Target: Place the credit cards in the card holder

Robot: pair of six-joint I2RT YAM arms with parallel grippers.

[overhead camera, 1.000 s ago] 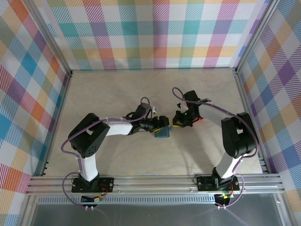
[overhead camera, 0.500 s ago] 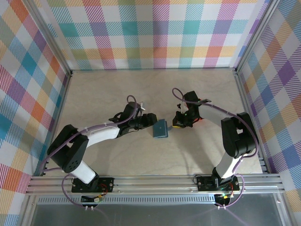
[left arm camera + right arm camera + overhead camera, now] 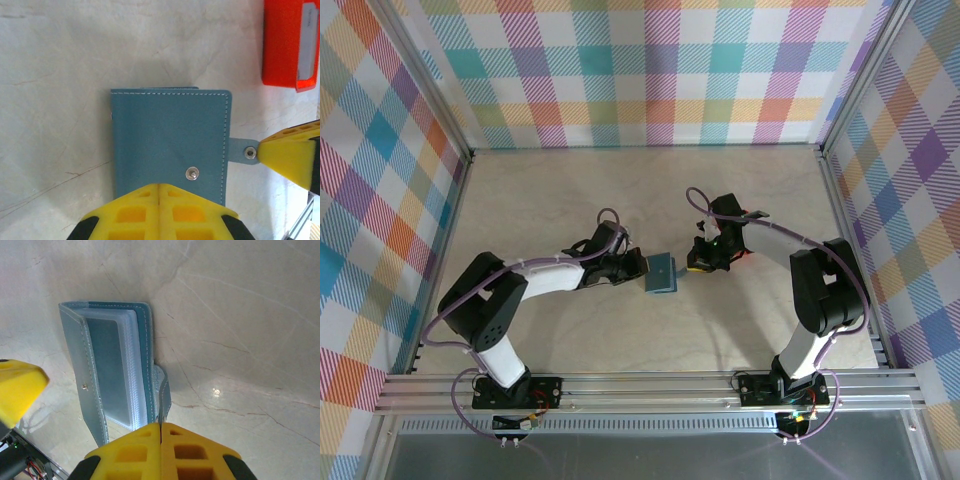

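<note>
A: On the table [image 3: 560, 200], our left gripper [image 3: 638, 266] stood spread over the card holder [image 3: 660, 272] a second ago; now its jaws are pressed together on nothing at the holder's near edge

B: So we're not holding it; filling still looks ahead

A: Our right gripper [image 3: 160, 427] is shut too, near the red tray [image 3: 280, 45]

B: One credit card [image 3: 306, 45] waits there; our tip meets the clasp tab [image 3: 242, 151], open table around

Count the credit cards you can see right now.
1: a grey card in the red tray, near the blue card holder. More may be stacked under it or hidden in the holder's pockets.
</note>
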